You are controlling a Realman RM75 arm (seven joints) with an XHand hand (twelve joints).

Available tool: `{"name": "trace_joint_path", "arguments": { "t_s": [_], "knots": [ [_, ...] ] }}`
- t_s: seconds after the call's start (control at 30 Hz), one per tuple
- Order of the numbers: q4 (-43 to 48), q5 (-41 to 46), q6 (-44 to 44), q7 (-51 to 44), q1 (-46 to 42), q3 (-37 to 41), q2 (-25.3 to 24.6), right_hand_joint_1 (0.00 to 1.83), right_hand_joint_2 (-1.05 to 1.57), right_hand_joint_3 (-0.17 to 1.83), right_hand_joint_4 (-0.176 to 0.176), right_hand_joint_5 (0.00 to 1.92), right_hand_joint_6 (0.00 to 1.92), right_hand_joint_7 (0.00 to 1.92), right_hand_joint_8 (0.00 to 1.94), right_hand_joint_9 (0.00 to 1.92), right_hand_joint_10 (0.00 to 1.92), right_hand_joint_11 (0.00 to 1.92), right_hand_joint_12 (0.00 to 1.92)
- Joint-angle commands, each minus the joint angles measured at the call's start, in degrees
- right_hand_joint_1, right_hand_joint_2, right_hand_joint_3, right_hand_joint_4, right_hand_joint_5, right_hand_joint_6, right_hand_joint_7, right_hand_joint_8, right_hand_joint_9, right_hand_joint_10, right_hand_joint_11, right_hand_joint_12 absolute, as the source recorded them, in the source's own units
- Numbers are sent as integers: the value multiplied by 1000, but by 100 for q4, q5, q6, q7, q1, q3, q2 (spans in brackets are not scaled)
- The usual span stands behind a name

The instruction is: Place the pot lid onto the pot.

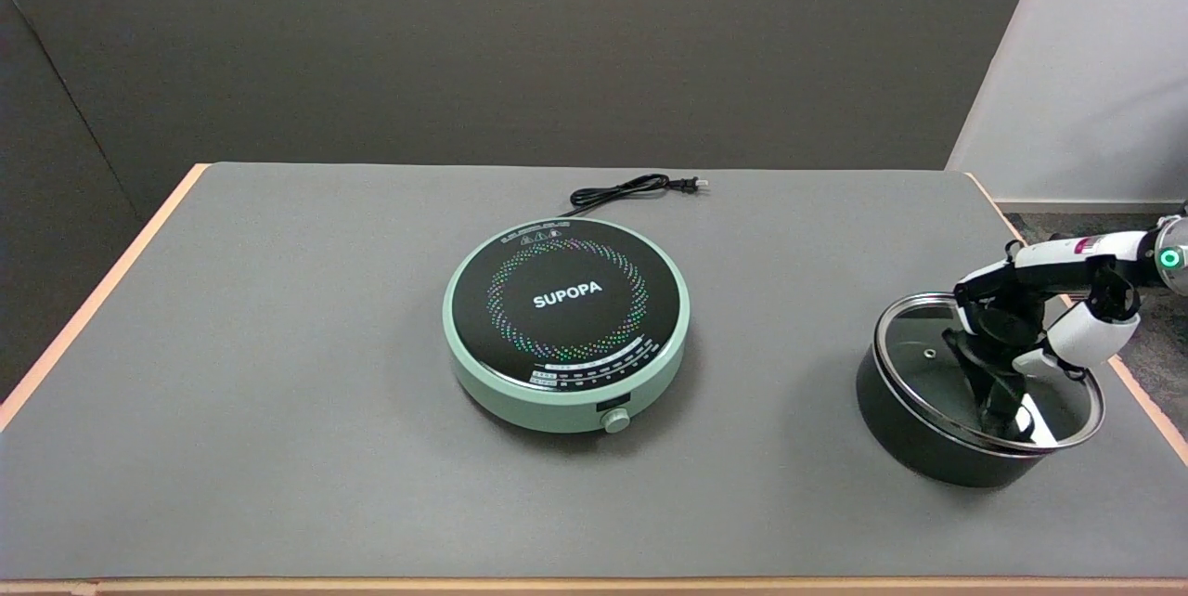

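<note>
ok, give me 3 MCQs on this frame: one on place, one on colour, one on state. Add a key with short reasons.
1. Where is the pot?
A. on the cooker
B. on the table, right of the cooker
C. at the table's left edge

2. What colour is the cooker body?
A. red
B. white
C. pale green

3. How is the lid now?
A. sitting on the pot rim with the right hand over it
B. lying flat on the table
C. on the cooker

Key: B, the pot stands apart near the right edge; C, green rim around a black top; A, the glass lid covers the pot, with the hand's fingers down at its middle.
</note>
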Motion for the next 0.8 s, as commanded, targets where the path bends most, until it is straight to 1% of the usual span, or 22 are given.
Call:
{"name": "trace_joint_path", "arguments": {
  "t_s": [0.03,0.33,0.47,0.53,0.57,0.67,0.8],
  "knots": [
    [8,-140,370,3,-234,-2,-88,1270,1084,568,115,330,1652,578,1777,353,1921,-1,1731],
    [8,-155,640,3,-415,-8,-182,1275,1074,575,121,331,1663,587,1767,379,1921,-1,1751],
    [8,-155,662,11,-415,-8,-182,1277,1068,582,136,333,1677,592,1762,393,1921,-1,1759],
    [61,-41,713,-4,-391,-127,-199,1278,1066,585,139,333,1680,594,1762,396,1921,0,1760],
    [8,-154,663,11,-415,-10,-182,1278,1064,586,140,335,1681,595,1760,396,1921,0,1760],
    [8,-155,662,11,-415,-8,-182,1279,1058,593,145,339,1685,602,1754,397,1921,0,1762],
    [8,-129,661,11,-423,-8,-182,1281,1051,601,169,344,1705,608,1750,400,1921,5,1762]
  ]
}}
